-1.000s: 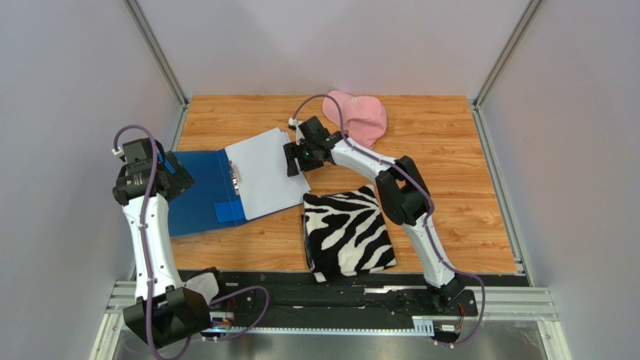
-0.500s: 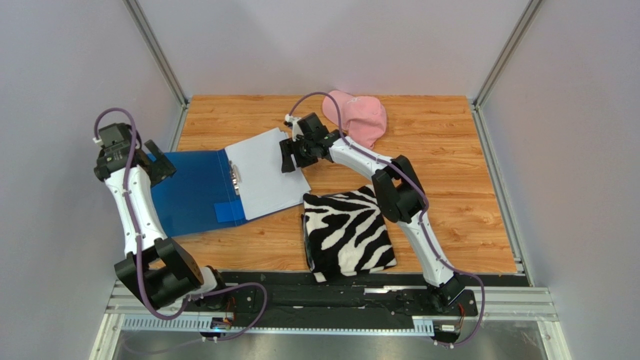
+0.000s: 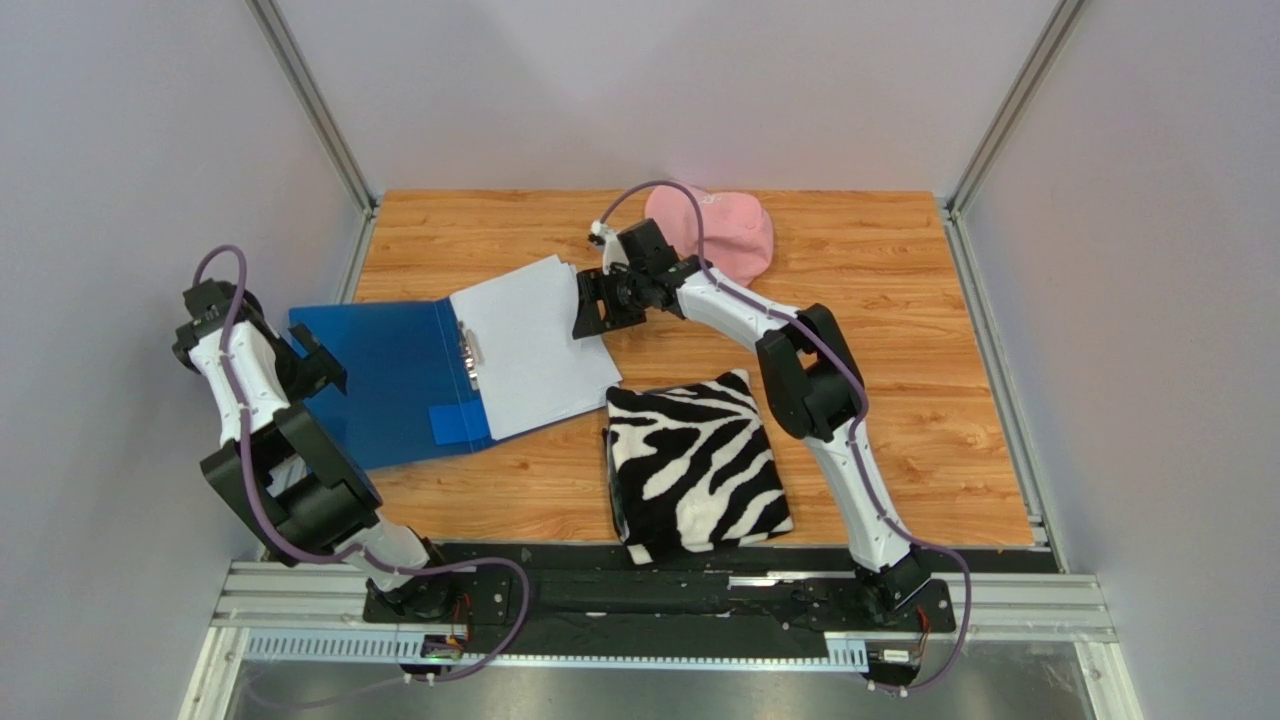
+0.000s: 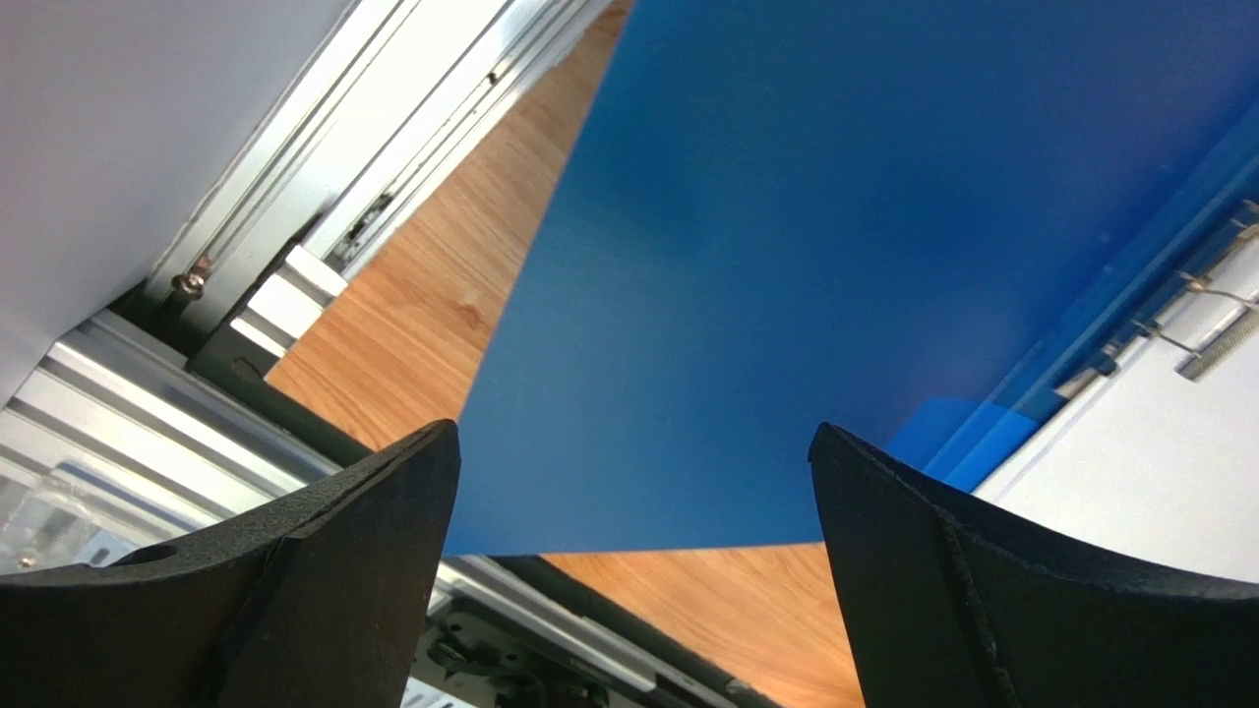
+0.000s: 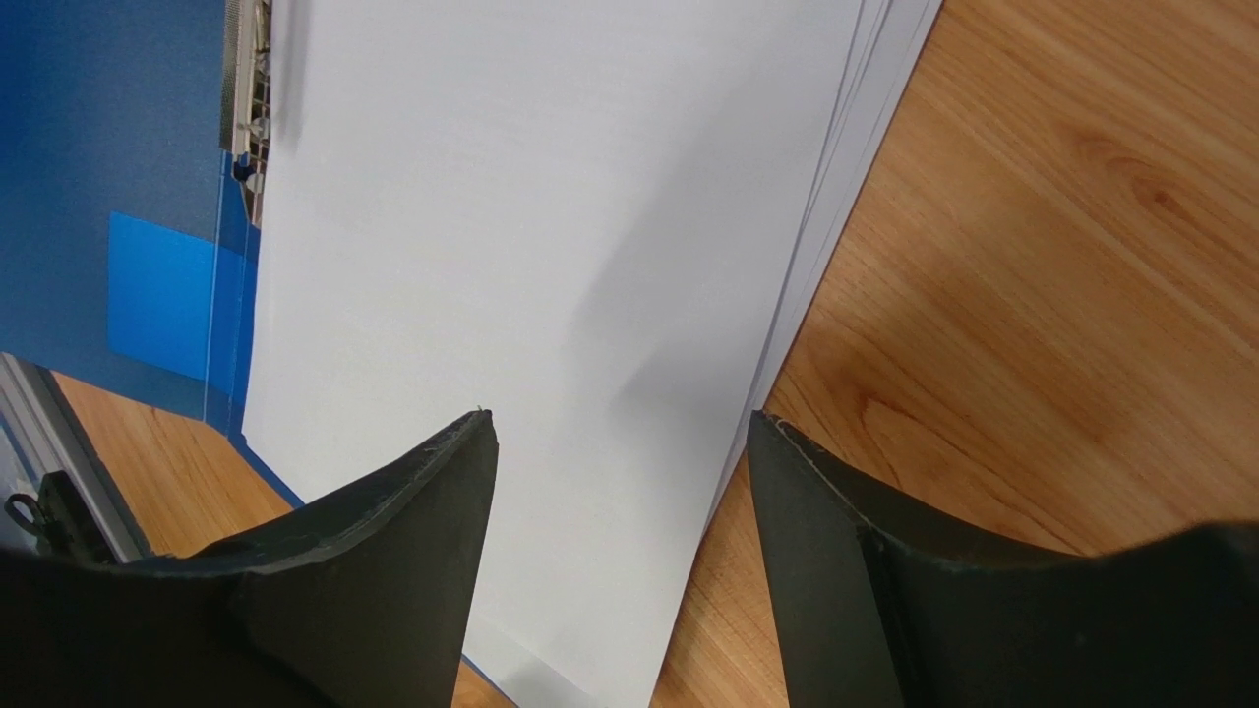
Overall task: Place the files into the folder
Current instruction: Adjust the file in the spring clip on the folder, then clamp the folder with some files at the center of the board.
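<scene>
My left gripper hangs wide open over the blue folder — my right gripper, open and empty, hovers above the papers' edge.

Heads up on what you can't make out: from above, the right claw sits over the right edge of the files, so that bit of paper is hidden. Any print on the sheets is too small to read. The files cover the right half of the folder. A cable crosses the left side of the cap. In the left wrist view the clip gets chopped by the right edge, and the left claw runs off the bottom.
</scene>
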`<move>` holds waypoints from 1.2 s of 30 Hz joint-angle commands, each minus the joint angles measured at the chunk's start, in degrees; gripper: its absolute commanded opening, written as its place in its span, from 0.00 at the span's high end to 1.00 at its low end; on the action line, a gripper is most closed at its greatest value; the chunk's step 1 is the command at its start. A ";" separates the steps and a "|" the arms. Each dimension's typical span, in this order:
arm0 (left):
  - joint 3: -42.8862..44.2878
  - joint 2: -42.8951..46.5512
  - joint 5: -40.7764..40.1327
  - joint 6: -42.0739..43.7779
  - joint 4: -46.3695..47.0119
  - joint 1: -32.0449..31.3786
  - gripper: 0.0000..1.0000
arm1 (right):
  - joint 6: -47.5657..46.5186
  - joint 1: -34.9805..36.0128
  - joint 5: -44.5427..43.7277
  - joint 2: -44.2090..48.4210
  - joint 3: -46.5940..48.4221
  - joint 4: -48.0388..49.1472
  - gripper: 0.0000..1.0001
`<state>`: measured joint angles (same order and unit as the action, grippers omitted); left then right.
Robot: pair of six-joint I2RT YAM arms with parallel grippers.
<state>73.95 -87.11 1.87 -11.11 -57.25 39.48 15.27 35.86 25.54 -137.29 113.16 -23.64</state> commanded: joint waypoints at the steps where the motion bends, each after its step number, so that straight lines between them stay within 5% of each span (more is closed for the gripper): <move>1: -5.63 3.08 -3.78 0.92 6.35 0.68 0.03 | 1.25 0.27 2.93 4.23 -0.31 3.95 0.33; 6: -13.30 2.91 -5.12 2.76 15.32 0.77 0.02 | 2.05 0.27 4.08 4.31 -1.28 5.09 0.34; 18: -7.16 0.54 -7.85 1.71 9.79 0.68 0.01 | 1.96 0.09 4.78 3.88 -1.72 5.44 0.34; 24: -8.74 -3.40 4.96 1.80 11.38 0.68 0.02 | 2.05 -0.44 4.35 3.26 -1.10 5.10 0.34; 27: -8.47 -4.12 5.24 1.27 10.14 0.77 0.03 | 1.08 -0.79 1.72 2.73 0.04 3.34 0.33; 36: -10.75 3.68 7.35 -1.63 12.33 0.68 0.21 | -5.93 -0.88 -12.08 2.03 2.93 -1.58 0.31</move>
<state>63.99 -90.02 6.42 -10.63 -46.85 39.88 14.90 35.20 21.50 -136.53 112.77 -22.92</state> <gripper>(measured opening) 0.847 0.681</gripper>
